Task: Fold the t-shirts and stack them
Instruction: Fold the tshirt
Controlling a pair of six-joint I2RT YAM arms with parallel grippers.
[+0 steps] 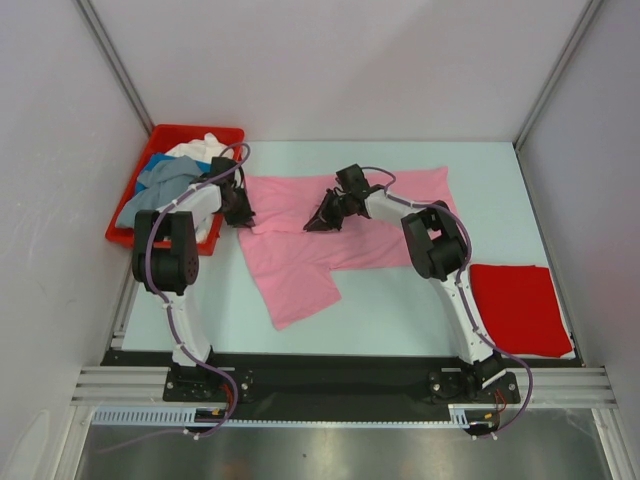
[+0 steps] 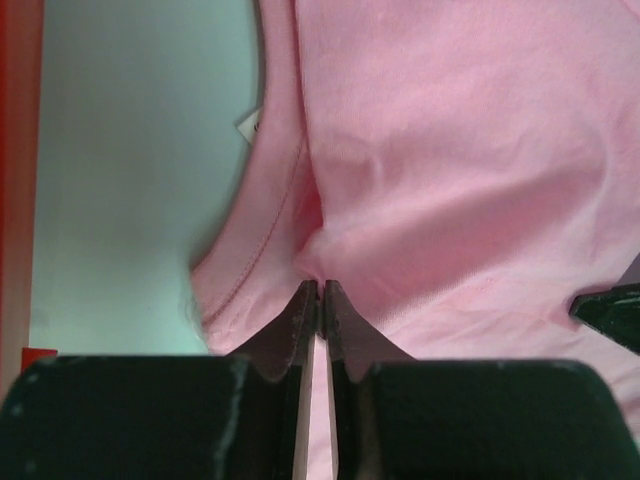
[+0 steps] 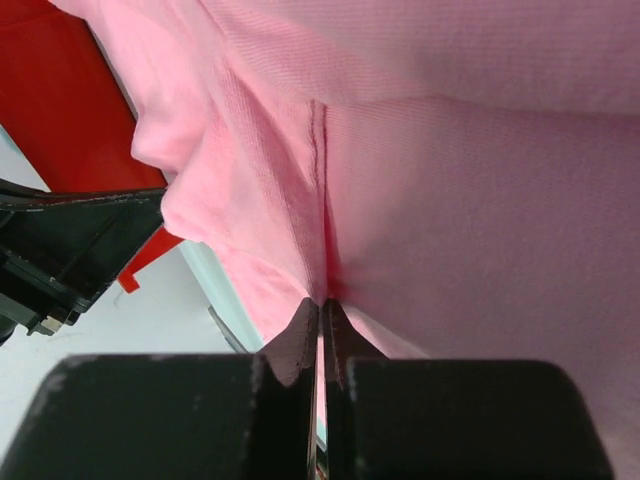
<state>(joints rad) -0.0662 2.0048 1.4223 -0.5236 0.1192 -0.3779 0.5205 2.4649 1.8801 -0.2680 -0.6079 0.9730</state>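
A light pink t-shirt (image 1: 300, 240) lies spread over the middle of the table, one part trailing toward the front. My left gripper (image 1: 240, 213) is at the shirt's left edge, shut on the pink cloth (image 2: 400, 180) beside the collar seam. My right gripper (image 1: 322, 222) is over the shirt's middle, shut on a pinch of pink cloth (image 3: 450, 200) that rises to its tips along a seam. A folded red t-shirt (image 1: 520, 305) lies flat at the right front. Grey-blue, blue and white t-shirts (image 1: 175, 178) are heaped in the red bin (image 1: 125, 232).
The red bin stands at the back left, close behind my left arm. White walls (image 1: 300, 60) enclose the table on three sides. The black rail (image 1: 330, 375) carrying both arm bases runs along the near edge.
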